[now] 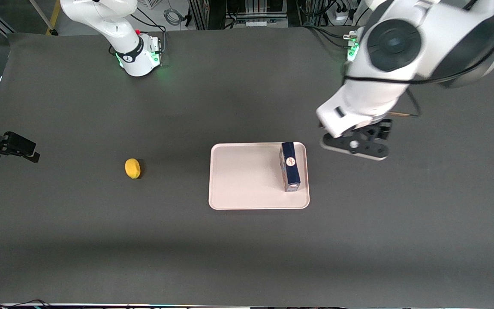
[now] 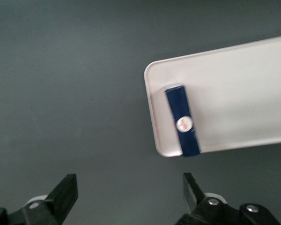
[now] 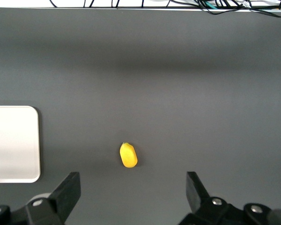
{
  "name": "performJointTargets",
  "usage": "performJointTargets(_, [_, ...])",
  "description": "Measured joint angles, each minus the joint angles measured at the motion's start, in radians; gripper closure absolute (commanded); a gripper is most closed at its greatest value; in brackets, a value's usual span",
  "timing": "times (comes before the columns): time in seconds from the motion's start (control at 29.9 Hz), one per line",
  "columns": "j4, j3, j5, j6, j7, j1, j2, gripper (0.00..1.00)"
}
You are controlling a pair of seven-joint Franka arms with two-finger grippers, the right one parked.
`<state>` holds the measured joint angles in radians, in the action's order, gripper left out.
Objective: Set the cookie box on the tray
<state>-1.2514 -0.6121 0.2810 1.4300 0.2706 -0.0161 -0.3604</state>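
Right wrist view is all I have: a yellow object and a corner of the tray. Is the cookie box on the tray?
Observer: Yes. The cookie box lies inside the tray, along the rim at the working arm's end.
Operator: Is the gripper holding it?
Observer: No. The left gripper is open and empty, off the tray above bare table.
Operator: Is anything else on the tray?
Observer: No, only the box. The yellow object sits on the table toward the parked arm's end.

The front view looks down on the whole table (image 1: pixel 101 240); both wrist views (closer) share the tray (image 1: pixel 247 189).
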Motion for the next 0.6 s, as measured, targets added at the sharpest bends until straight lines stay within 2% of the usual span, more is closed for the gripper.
performJointTargets(0.1, [0.007,0.059,-0.032,-0.049,-0.171,0.019,0.047,0.00])
performJointTargets(0.33, [0.007,0.299,-0.106,-0.110,-0.537,0.035,0.156,0.00])
performJointTargets(0.6, [0.004,0.491,-0.121,-0.116,-0.939,0.044,0.190,0.00])
